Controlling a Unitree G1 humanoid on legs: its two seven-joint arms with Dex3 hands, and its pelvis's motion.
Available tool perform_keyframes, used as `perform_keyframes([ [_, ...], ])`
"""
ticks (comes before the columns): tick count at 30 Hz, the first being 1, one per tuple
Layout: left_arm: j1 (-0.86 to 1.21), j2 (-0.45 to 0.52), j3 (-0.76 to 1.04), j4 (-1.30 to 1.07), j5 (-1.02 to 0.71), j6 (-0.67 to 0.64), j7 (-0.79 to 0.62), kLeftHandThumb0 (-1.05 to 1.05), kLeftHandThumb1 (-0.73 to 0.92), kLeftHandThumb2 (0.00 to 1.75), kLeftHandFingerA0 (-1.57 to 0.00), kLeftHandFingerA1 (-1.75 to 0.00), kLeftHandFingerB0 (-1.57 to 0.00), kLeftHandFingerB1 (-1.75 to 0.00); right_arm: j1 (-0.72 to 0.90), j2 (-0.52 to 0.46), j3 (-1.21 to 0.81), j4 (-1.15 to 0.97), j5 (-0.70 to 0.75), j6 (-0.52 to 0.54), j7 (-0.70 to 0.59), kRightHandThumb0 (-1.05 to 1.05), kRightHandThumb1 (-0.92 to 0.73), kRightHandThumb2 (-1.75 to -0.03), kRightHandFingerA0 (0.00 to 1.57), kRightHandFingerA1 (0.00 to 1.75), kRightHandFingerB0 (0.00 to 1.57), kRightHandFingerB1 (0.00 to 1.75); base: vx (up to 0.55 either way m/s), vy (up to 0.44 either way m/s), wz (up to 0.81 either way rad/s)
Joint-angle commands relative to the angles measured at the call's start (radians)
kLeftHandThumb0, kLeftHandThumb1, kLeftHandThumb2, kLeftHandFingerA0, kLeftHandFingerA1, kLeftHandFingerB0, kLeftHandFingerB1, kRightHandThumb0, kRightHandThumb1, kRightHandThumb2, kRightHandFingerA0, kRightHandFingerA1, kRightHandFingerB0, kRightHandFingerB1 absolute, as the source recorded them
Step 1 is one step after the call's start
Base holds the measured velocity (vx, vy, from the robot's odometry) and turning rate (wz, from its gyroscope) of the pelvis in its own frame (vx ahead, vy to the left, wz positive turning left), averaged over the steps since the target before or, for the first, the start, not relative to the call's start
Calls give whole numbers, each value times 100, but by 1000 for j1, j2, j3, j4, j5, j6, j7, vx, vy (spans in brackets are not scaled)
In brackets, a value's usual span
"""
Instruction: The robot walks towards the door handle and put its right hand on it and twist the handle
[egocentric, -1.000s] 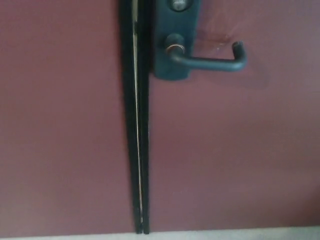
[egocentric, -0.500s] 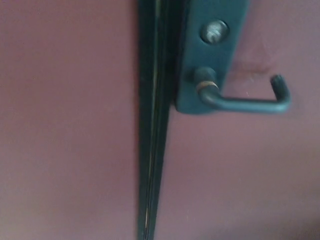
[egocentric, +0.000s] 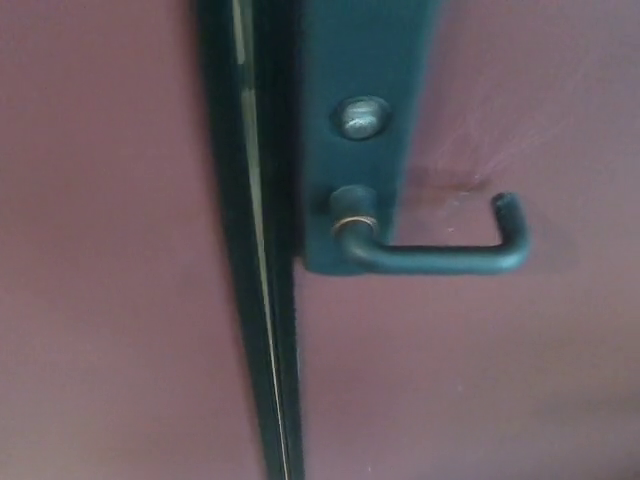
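Neither hand of the robot shows up, so no way to tell if they're open or closed.

Just the dark red door (egocentric: 500, 380) up close: the dark handle (egocentric: 440, 258) sits right of centre, lying level, tip bent up at its right end. It's on a dark plate (egocentric: 360, 60) with a round lock (egocentric: 361, 117) above it. A black seam (egocentric: 255, 300) runs down just left of the plate.

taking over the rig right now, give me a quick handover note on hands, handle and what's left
Robot hands: neither left nor right is in view.
Handle: dark lever on a dark plate, level, free end pointing right with an upturned tip. Keyhole above it. Door seam just left of the plate.
Done: robot is close, facing the handle.
Left: put the right hand on the handle and twist it.
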Motion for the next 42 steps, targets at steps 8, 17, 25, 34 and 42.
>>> perform_keyframes([
  [8, -16, 1, 7, 1, 5, 15, -7, -31, 61, 59, -76, -51, -58, -43, -9, 2, -7, 3, 6, 20, 12, -20, -69, -60, 65, 49, 51, 41, 27, 77, -4],
  [17, -18, 9, -2, -1, 11, 12, -17, -31, 61, 59, -75, -49, -58, -43, -22, 9, -9, 4, 4, 25, 9, -19, -69, -60, 67, 50, 51, 41, 4, 185, -3],
  [25, -19, 9, 2, -2, 4, 9, -17, -31, 61, 59, -75, -49, -58, -43, -41, 7, -3, 5, 1, 35, 16, -20, -69, -60, 66, 50, 51, 41, -15, -65, 1],
  [34, -37, 8, 2, 1, 5, 23, -22, -31, 61, 59, -75, -49, -58, -43, -61, 3, -5, 5, 3, 35, 15, -20, -69, -60, 65, 49, 51, 41, 2, -20, 0],
  [42, -24, 3, 13, 2, -1, 22, -29, -31, 61, 59, -75, -50, -58, -43, -49, -3, -19, -1, 13, 21, 10, -20, -69, -60, 64, 49, 51, 41, 0, 0, 0],
])
